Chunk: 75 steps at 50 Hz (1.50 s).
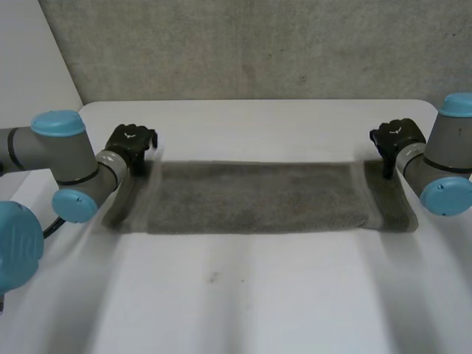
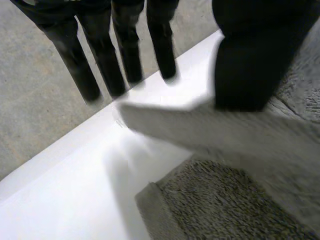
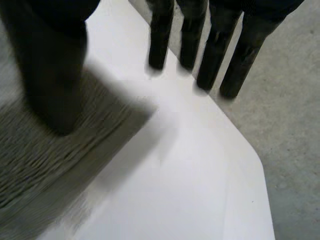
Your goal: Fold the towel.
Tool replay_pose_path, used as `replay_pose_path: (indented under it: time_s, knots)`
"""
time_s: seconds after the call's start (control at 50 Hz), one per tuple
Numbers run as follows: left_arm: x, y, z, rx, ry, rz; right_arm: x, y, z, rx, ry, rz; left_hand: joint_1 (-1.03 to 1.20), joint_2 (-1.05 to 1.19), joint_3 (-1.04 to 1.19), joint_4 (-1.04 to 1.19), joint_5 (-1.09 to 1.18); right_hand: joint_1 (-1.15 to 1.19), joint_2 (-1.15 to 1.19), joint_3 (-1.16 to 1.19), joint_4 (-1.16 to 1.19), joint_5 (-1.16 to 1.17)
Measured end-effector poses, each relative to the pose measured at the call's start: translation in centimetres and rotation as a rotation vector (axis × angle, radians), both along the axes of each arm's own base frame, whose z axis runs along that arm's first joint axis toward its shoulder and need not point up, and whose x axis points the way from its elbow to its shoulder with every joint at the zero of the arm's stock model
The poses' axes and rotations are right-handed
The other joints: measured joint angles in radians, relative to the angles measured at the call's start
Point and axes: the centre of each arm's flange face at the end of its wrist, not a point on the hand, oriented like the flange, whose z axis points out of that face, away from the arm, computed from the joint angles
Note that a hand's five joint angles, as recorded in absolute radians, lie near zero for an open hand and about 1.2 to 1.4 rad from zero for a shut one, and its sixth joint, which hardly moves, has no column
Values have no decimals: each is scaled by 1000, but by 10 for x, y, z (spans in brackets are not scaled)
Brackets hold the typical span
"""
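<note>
A grey towel [image 1: 254, 198] is seen lying flat on the white tabletop [image 1: 243, 295], spread as one long strip from side to side. A narrower band is marked off at each short end.

The left hand [image 1: 130, 141] is placed at the towel's far left corner and the right hand [image 1: 397, 138] at its far right corner. The left arm [image 1: 66, 158] and right arm [image 1: 446, 166] are held at the outer sides.

The towel's full length and both hands together are given by the head view.

In the left wrist view the fingers [image 2: 102, 60] are seen straight and set wide from the thumb [image 2: 250, 65]. Their tips are placed over the tabletop's far edge, with grey floor [image 2: 35, 100] beyond. A pale, blurred band of towel runs from under the thumb toward the fingertips, and a towel corner lies on the tabletop nearer the wrist. Whether the band is lifted cannot be told.

In the right wrist view the fingers [image 3: 212, 55] are likewise seen straight and wide of the thumb [image 3: 52, 75], with nothing held. The thumb is placed over the towel's end and the fingertips over bare tabletop near its edge. Contact between thumb and towel cannot be told.
</note>
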Motion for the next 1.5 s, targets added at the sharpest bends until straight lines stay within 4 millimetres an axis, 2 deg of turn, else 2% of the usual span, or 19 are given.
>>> replay_pose_path:
  time_s: [0.02, 0.04, 0.06, 0.2, 0.32, 0.46, 0.56, 0.68, 0.78, 0.86, 1.06, 1.2, 1.26, 1.36, 1.5]
  knots:
    - [-1, 0, -1, 1, -1, 2, 1, -1, 1, -6, -2, 2, -146, -179, -173, -177, -188, -113, -95, -121, -123, -119]
    - [-1, 1, -1, 1, -2, 6, 2, -1, 4, -13, -5, 4, -277, -278, -285, -275, -252, -169, -143, -176, -185, -172]
    - [-1, 1, -1, 2, -3, 11, 3, -1, 7, -21, -7, 6, -294, -292, -307, -296, -262, -190, -154, -192, -200, -177]
    - [2, 2, 14, -19, -3, 40, 5, 2, 35, -73, -23, 11, -329, -335, -351, -340, -289, -202, -154, -192, -201, -177]
    - [11, 11, 46, -43, 1, 62, 3, 17, 65, -98, -37, 10, -330, -339, -354, -343, -292, -205, -154, -192, -201, -177]
    - [19, 41, 85, -59, 7, 62, -6, 48, 89, -76, -68, 0, -330, -340, -355, -344, -293, -205, -154, -192, -201, -177]
    - [23, 65, 102, -58, 8, 60, -11, 74, 92, -33, -72, -2, -330, -340, -355, -344, -293, -205, -154, -192, -201, -177]
    - [28, 100, 105, -8, 24, 59, -20, 109, 74, 71, -64, 4, -330, -340, -355, -344, -293, -206, -154, -192, -201, -177]
    - [31, 121, 95, 58, 73, 69, -31, 125, 49, 170, -67, 1, -330, -340, -355, -344, -293, -189, -152, -190, -199, -164]
    - [32, 134, 84, 108, 138, 86, -39, 131, 28, 227, -86, 6, -330, -340, -355, -344, -293, -80, -73, -105, -112, -43]
    - [34, 144, 63, 119, 224, 108, -55, 114, -12, 181, -124, -8, -330, -340, -355, -344, -293, 240, 264, 226, 214, 270]
    - [36, 144, 56, 98, 229, 110, -62, 101, -32, 184, -127, -15, -330, -340, -355, -344, -293, 603, 618, 580, 568, 615]
    - [37, 144, 56, 98, 228, 113, -67, 96, -35, 188, -127, -27, -330, -340, -355, -344, -293, 870, 886, 859, 846, 892]
    - [38, 145, 54, 104, 225, 117, -80, 87, -33, 177, -125, -66, -330, -340, -355, -344, -293, 891, 895, 892, 885, 920]
    - [38, 147, 52, 112, 223, 116, -120, 71, -22, 132, -78, -167, -330, -340, -355, -344, -293, 891, 895, 892, 885, 920]
